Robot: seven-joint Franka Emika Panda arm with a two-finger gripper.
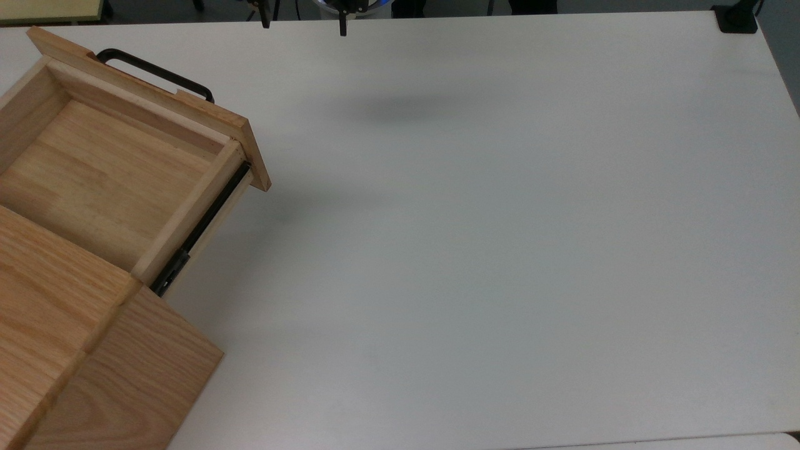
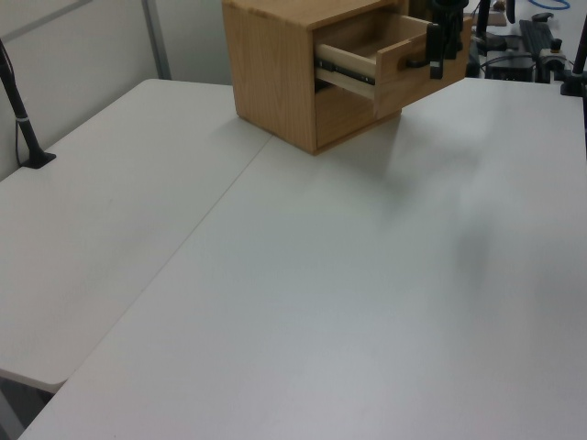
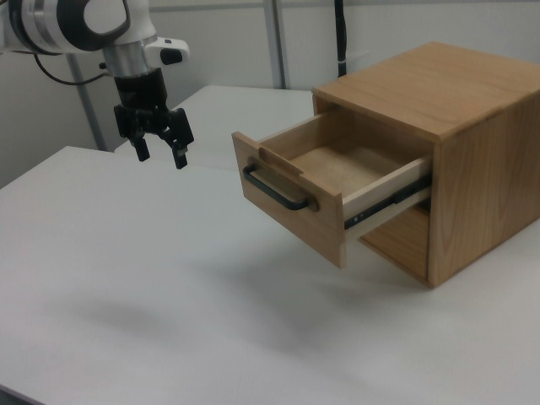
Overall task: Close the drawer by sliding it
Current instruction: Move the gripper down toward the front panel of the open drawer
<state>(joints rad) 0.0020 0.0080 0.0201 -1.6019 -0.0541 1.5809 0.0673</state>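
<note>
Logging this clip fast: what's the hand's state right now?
Hand: open, holding nothing, in the air apart from the drawer.

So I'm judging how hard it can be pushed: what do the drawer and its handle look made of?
The drawer looks like light oak-coloured wood with visible grain and a matte finish. Its handle is a black bar, probably painted metal, though plastic can't be ruled out.

The white rounded robot arm (image 3: 59,21) carries black joint bands, a grey metal wrist, and a black gripper (image 3: 160,154) with 2 slim fingers (image 3: 180,155).
</note>
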